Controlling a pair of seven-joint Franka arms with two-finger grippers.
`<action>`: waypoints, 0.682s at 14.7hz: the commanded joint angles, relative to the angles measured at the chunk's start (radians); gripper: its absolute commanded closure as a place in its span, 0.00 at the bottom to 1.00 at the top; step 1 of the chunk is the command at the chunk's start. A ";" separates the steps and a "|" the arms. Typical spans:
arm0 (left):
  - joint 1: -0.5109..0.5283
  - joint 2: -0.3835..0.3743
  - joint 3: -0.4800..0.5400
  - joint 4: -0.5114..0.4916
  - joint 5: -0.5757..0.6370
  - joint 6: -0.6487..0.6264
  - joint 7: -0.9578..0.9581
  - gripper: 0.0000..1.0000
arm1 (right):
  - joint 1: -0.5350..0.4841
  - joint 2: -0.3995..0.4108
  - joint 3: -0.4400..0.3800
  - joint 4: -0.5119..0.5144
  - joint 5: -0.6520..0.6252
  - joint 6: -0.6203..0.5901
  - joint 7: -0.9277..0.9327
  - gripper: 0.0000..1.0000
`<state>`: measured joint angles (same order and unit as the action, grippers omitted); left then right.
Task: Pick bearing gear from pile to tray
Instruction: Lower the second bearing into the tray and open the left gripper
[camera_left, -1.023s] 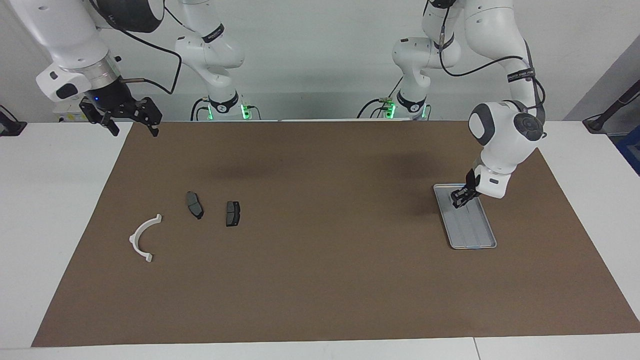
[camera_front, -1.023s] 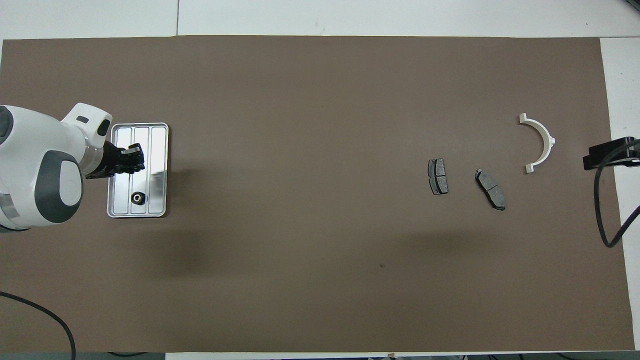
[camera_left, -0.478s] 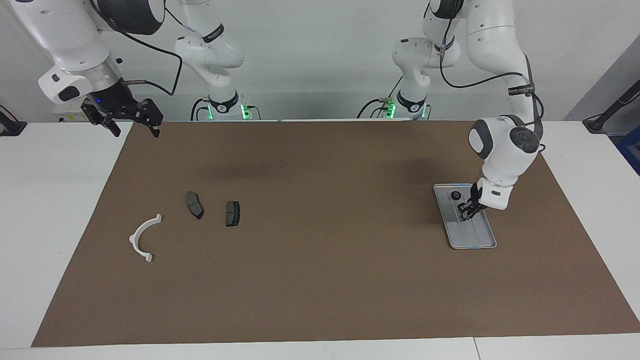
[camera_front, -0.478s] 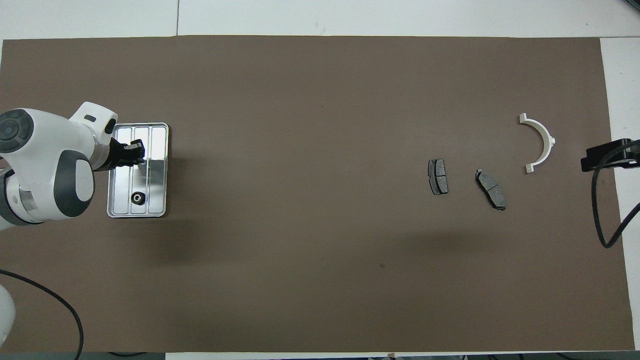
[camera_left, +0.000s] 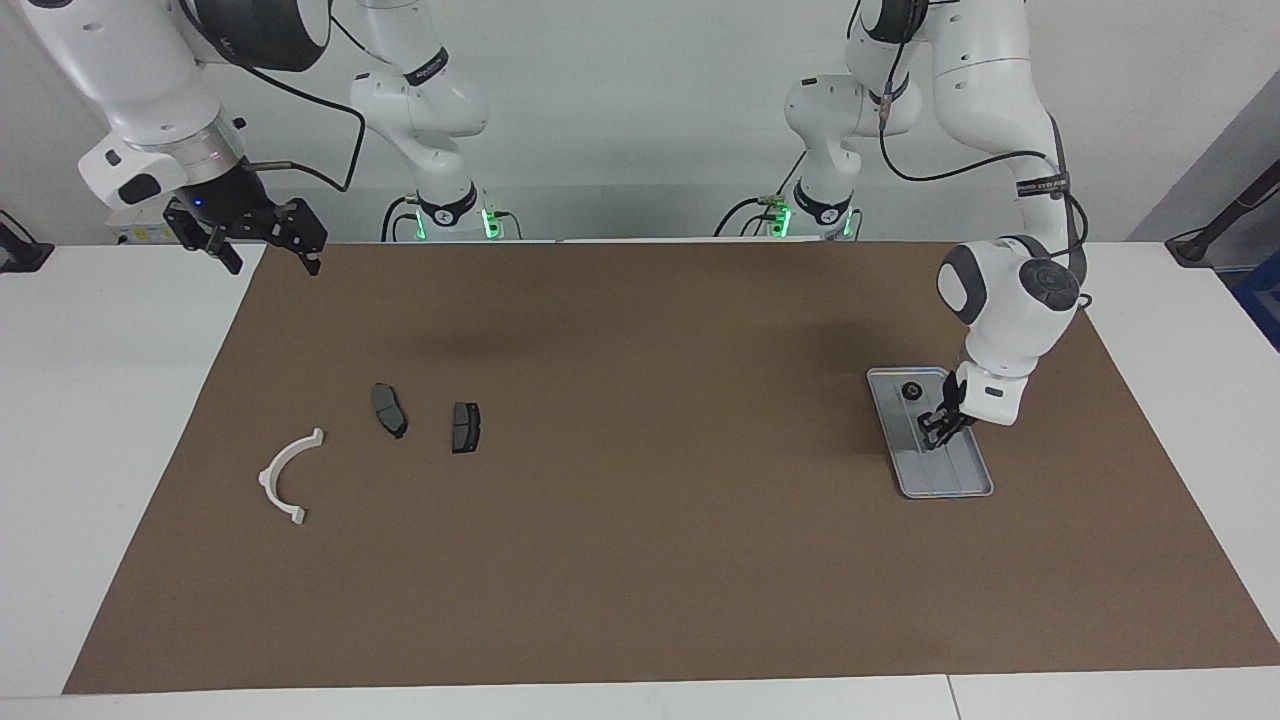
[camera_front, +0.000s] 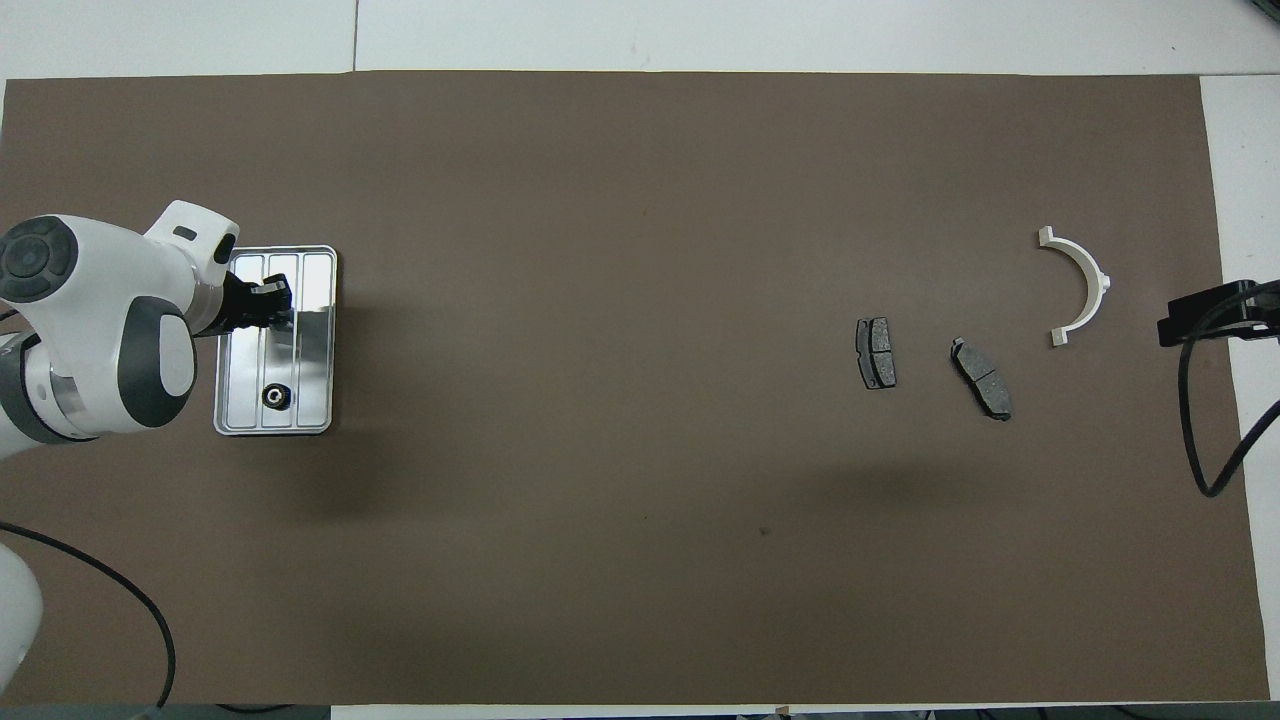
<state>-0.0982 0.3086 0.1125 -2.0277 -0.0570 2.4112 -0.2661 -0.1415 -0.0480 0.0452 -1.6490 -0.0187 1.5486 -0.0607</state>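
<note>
The bearing gear (camera_front: 274, 396) is seen lying in the tray (camera_front: 318, 415), at its end nearer the robots. The left gripper (camera_left: 936, 428) hangs clenched and apparently holding something over the tray's middle — the gear lies robot-ward of it, along the tray's long axis. The right gripper (camera_left: 262, 245) waits released near the mat's edge — well apart from the remaining parts.

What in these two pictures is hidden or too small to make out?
- Small black round part on the tray: too small in both views to show teeth.
- Left gripper, over the tray: overhead, the arm covers the tray's edge.
- Right gripper: overhead, the picture's edge cuts it off.
</note>
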 joint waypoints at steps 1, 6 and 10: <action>0.028 0.011 -0.013 0.006 0.019 0.016 0.005 1.00 | -0.012 -0.026 0.005 -0.031 0.014 0.013 0.005 0.00; 0.028 0.011 -0.016 0.004 0.011 0.022 -0.008 0.90 | -0.012 -0.026 0.005 -0.031 0.014 0.013 0.005 0.00; 0.026 0.012 -0.016 -0.002 0.006 0.029 -0.013 0.89 | -0.012 -0.026 0.005 -0.031 0.014 0.013 0.005 0.00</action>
<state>-0.0851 0.3135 0.1082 -2.0278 -0.0571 2.4206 -0.2684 -0.1415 -0.0481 0.0452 -1.6498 -0.0187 1.5486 -0.0607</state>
